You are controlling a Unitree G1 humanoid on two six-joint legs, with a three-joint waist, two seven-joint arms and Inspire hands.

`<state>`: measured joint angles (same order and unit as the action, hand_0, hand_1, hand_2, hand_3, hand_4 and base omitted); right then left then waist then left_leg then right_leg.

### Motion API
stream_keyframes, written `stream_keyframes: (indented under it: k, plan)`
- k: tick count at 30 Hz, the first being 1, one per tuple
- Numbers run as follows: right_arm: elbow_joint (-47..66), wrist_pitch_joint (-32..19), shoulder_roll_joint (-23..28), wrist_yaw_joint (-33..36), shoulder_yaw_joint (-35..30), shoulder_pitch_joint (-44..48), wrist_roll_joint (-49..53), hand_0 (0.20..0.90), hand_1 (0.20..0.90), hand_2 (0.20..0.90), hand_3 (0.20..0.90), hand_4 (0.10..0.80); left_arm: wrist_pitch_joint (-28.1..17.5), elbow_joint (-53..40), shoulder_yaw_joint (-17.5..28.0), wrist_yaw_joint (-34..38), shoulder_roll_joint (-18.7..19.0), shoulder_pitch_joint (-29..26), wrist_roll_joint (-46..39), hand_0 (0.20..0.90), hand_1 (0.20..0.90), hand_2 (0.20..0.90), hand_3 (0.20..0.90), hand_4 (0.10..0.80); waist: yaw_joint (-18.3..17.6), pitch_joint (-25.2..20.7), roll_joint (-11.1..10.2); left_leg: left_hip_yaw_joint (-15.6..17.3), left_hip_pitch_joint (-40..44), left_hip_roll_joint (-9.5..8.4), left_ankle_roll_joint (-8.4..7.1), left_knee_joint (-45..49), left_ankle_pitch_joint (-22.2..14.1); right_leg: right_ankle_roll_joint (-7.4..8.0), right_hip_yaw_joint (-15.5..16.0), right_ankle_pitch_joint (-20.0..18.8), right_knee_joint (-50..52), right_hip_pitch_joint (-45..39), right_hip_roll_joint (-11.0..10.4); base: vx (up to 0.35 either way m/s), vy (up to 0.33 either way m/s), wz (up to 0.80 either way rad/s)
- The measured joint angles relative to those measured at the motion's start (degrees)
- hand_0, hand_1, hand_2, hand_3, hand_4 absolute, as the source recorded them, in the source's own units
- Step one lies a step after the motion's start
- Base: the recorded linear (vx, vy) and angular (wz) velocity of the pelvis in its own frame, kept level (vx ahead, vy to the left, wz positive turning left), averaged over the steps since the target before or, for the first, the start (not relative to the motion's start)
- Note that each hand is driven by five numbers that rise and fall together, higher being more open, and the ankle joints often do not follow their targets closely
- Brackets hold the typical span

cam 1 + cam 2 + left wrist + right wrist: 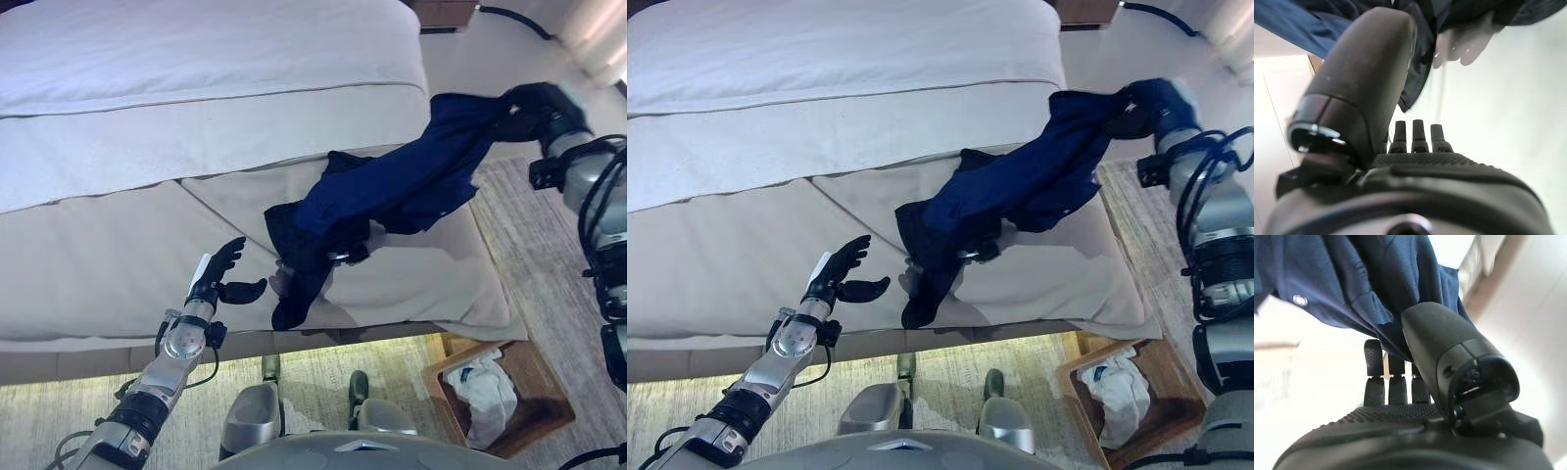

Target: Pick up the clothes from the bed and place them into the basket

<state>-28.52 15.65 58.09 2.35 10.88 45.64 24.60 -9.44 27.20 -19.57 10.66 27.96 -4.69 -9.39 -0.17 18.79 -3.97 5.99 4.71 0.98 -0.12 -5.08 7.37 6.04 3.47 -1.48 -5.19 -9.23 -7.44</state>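
Head views: the right hand pinches the dark blue garment at the bed's far right; its length trails down-left, the low end on the bed. The basket sits on the floor, near right.
Left wrist view: the left hand is open, empty, the garment's low end just beyond it.
Right wrist view: thumb and fingers clamp blue cloth.

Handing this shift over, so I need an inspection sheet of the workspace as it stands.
Surface: bed, pale cover, rumpled near its corner.
Job's things: navy garment, one end lifted, the other trailing on the bed; basket on the floor by the bed's corner, white cloth inside.
Clutter: nothing seen.
Hands: right hand pinches the garment; left hand open over the bed, empty.
Cables: none seen on the floor beyond the bed.
Surroundings: rug beside the bed.
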Motion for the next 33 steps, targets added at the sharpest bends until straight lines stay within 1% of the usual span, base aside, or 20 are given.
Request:
stream_keyframes:
  k: [2,6,7,8,10,12,15,16,17,21,23,24,27,29,31,33]
  plan:
    - [-0.03,0.86,2.13,0.23,-1.28,0.0,0.28,0.3,0.3,0.3,0.2,0.1,-0.36,1.58,-0.1,0.01,0.02,-0.15,0.36,0.9,0.9,0.9,0.9,0.8,-0.57,-0.07,-0.02,1.67,0.73,0.12,-0.14,0.0,-0.46,0.1,-1.81,-0.17,-0.01,0.19,0.14,-0.016,0.013,-0.38]
    - [-0.12,0.98,4.88,1.42,-1.94,0.0,1.33,0.3,0.3,0.3,0.2,0.1,-0.62,2.47,-0.58,-0.04,-0.04,-0.16,0.52,0.9,0.9,0.9,0.9,0.8,-3.87,-1.0,-0.11,3.64,0.8,0.2,-0.09,-0.02,-0.86,0.4,-4.07,-0.58,-0.02,1.3,0.16,0.002,0.014,-0.31]
    - [-0.12,0.99,5.75,1.42,-2.02,0.0,1.37,0.3,0.3,0.3,0.2,0.1,-0.74,2.81,-0.71,-0.18,-0.07,-0.3,0.53,0.9,0.9,0.9,0.9,0.8,-4.82,-1.2,-0.13,4.58,0.9,0.26,-0.07,-0.02,-0.97,0.55,-4.93,-0.83,-0.02,1.71,0.16,0.006,0.009,-0.29]
    - [-0.13,0.99,6.07,1.42,-2.05,-0.01,1.38,0.3,0.3,0.3,0.2,0.1,-0.74,2.87,-0.73,-0.28,-0.09,-0.38,0.53,0.9,0.9,0.9,0.9,0.8,-5.1,-1.2,-0.13,4.83,0.97,0.27,-0.07,-0.02,-1.0,0.62,-5.26,-0.91,-0.02,1.82,0.16,0.033,0.014,-0.37]
    - [-0.24,1.09,6.87,1.5,-3.01,-0.08,1.47,0.3,0.3,0.3,0.2,0.1,-0.75,2.91,-0.82,-0.62,-0.25,-0.56,0.55,0.9,0.9,0.9,0.9,0.8,-7.2,-1.23,-0.13,5.65,1.45,0.32,-0.13,-0.05,-1.31,0.63,-6.31,-1.08,-0.04,1.91,0.18,0.033,0.009,-0.26]
    - [-0.33,1.11,7.14,1.56,-3.84,-0.15,2.06,0.3,0.3,0.3,0.2,0.1,-0.77,2.94,-0.85,-1.12,-0.35,-0.74,0.58,0.9,0.9,0.9,0.9,0.8,-8.26,-1.31,-0.09,6.67,1.87,0.83,-0.34,-0.05,-1.68,0.7,-7.36,-1.22,-0.04,2.07,0.38,0.006,-0.007,-0.26]
    - [-0.24,1.11,7.86,1.67,-4.23,-0.95,2.43,0.3,0.3,0.3,0.2,0.1,-0.76,2.94,-0.97,-1.35,-0.43,-0.89,0.59,0.9,0.9,0.9,0.9,0.8,-9.94,-2.14,-0.09,8.45,2.1,0.99,-0.56,-0.05,-2.03,0.68,-9.06,-1.44,-0.03,2.93,0.68,0.02,-0.009,-0.29]
    - [-0.23,1.11,7.89,1.68,-4.92,-1.63,2.45,0.3,0.3,0.3,0.2,0.1,-0.77,2.94,-0.98,-1.44,-0.44,-0.95,0.59,0.9,0.9,0.9,0.9,0.8,-10.04,-2.3,-0.09,8.63,2.14,0.99,-0.58,-0.05,-2.05,0.68,-9.17,-1.47,-0.03,2.97,0.74,0.027,-0.016,-0.2]
    - [-0.37,1.14,8.33,2.13,-6.25,-3.38,2.48,0.3,0.3,0.3,0.2,0.1,-0.77,2.95,-1.02,-1.6,-0.54,-1.07,0.59,0.9,0.9,0.9,0.9,0.8,-10.9,-2.73,-0.08,8.94,2.32,1.02,-0.63,-0.04,-2.11,0.67,-9.39,-1.48,-0.04,3.05,0.81,0.025,-0.017,-0.13]
    - [-0.35,1.13,8.49,2.16,-11.02,-8.01,3.6,0.3,0.3,0.3,0.2,0.1,-0.76,3.13,-1.15,-1.63,-0.52,-1.13,0.61,0.9,0.9,0.9,0.9,0.8,-11.86,-2.84,-0.01,10.65,3.16,1.5,-1.23,-0.05,-2.74,0.67,-10.99,-1.48,-0.03,3.14,1.3,0.027,-0.023,-0.22]
    - [-0.25,1.13,8.49,1.94,-12.73,-10.01,3.6,0.3,0.3,0.3,0.2,0.1,-0.76,3.64,-1.28,-1.65,-0.54,-1.22,0.61,0.9,0.9,0.9,0.9,0.8,-13.15,-2.89,0.07,11.28,3.17,1.85,-1.44,-0.06,-2.92,0.67,-11.6,-1.48,-0.02,3.71,1.44,0.03,-0.028,-0.24]
    - [-0.24,1.13,8.51,1.81,-13.74,-11.42,3.59,0.3,0.3,0.3,0.2,0.1,-0.76,4.26,-1.6,-1.71,-0.58,-1.3,0.62,0.9,0.9,0.9,0.9,0.8,-13.85,-3.1,0.25,12.16,3.19,1.83,-1.45,-0.04,-3.01,0.55,-12.47,-1.58,-0.01,4.03,1.61,0.038,-0.04,-0.25]
    - [-0.27,1.15,8.51,0.62,-16.43,-15.59,3.6,0.3,0.3,0.3,0.2,0.1,-0.75,5.8,-3.0,-2.09,-0.63,-2.09,0.68,0.9,0.9,0.9,0.9,0.8,-15.84,-3.63,0.79,12.51,3.3,2.03,-1.62,-0.04,-3.14,0.54,-12.73,-1.59,-0.01,4.09,1.91,0.04,-0.06,-0.14]
    - [-0.3,1.16,8.51,-0.32,-17.62,-18.46,3.56,0.3,0.3,0.3,0.2,0.1,-0.75,5.79,-3.32,-2.3,-0.87,-2.19,1.1,0.9,0.9,0.9,0.9,0.8,-16.26,-4.23,1.33,13.53,3.38,2.31,-1.76,-0.04,-3.25,0.54,-13.93,-1.59,-0.01,4.86,2.24,0.023,-0.068,-0.28]
    - [-0.37,1.5,8.5,-1.46,-17.65,-20.62,3.53,0.3,0.3,0.3,0.2,0.1,-0.75,5.77,-3.35,-2.57,-1.27,-2.24,1.12,0.9,0.9,0.9,0.9,0.8,-17.54,-4.72,2.16,13.64,3.37,2.47,-1.82,-0.06,-3.29,0.54,-14.33,-1.59,-0.01,4.97,2.41,0.016,-0.076,-0.2]
    - [-0.38,1.63,8.5,-2.12,-17.71,-23.12,3.52,0.3,0.3,0.3,0.2,0.1,-0.75,5.77,-3.48,-2.59,-1.95,-2.29,1.15,0.9,0.9,0.9,0.9,0.8,-18.24,-5.25,3.09,14.22,3.49,2.98,-2.36,-0.07,-3.67,0.55,-14.9,-1.58,-0.01,5.23,2.77,-0.008,-0.081,-0.15]
